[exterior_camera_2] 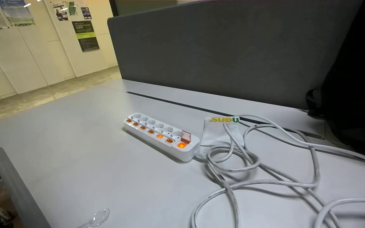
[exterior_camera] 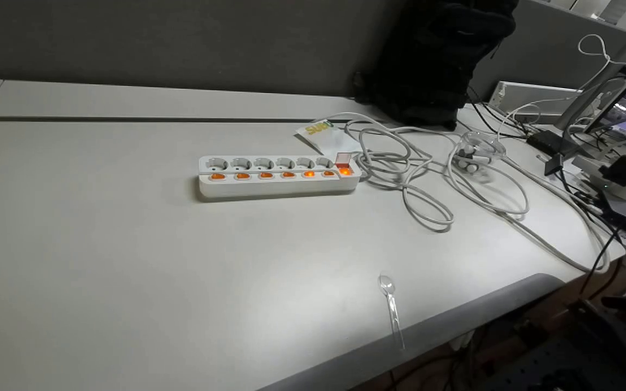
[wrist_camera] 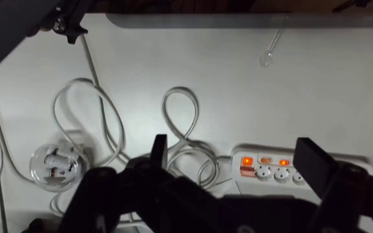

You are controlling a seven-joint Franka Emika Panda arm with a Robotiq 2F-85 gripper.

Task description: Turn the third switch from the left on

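A white power strip (exterior_camera: 280,188) lies on the desk in both exterior views (exterior_camera_2: 152,140). It has a row of small orange switches beside its sockets. The third switch from the left (exterior_camera: 265,175) looks unlit, also in an exterior view (exterior_camera_2: 143,127). The fifth switch (exterior_camera: 308,174) and the large end switch (exterior_camera: 344,171) glow. In the wrist view, the strip (wrist_camera: 274,161) appears turned round, its large switch at the left. My gripper (wrist_camera: 231,144) is open and empty above the strip's cable end. Its right finger hides part of the strip, including the third switch.
Coiled grey cable (exterior_camera: 432,220) runs from the strip. A white packet (exterior_camera: 332,140) lies behind it. A clear container (exterior_camera: 479,149) stands among the cables. A clear spoon (exterior_camera: 392,307) lies near the desk's front edge. A black backpack (exterior_camera: 432,60) leans against the grey partition (exterior_camera: 182,49).
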